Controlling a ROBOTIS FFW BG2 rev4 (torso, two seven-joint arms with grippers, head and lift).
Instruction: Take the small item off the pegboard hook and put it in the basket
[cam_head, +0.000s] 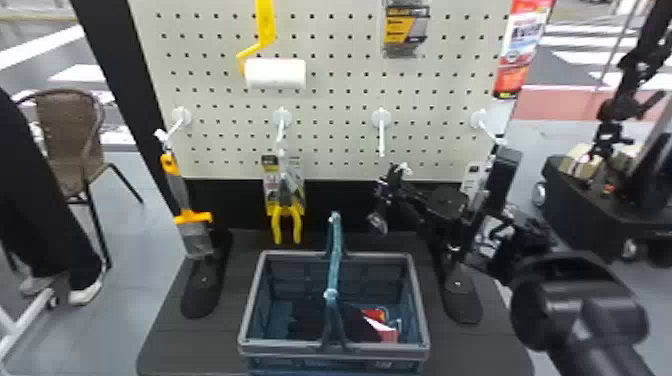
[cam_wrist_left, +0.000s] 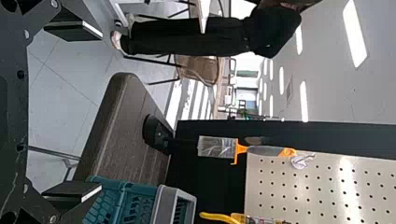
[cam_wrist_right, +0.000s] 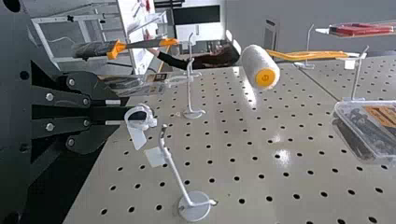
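Right jaws, item (cam_wrist_right: 140, 126) clear of hook (cam_wrist_right: 177, 175)

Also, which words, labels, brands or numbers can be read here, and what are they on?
None legible enough to quote.
Boxed pack, high on the pegboard: print too small.
Red-and-white packet: too blurred.
Card behind the yellow-handled pliers: too small.
White card below the rightmost hook: too small.
Basket, front: small pale marking, unreadable.
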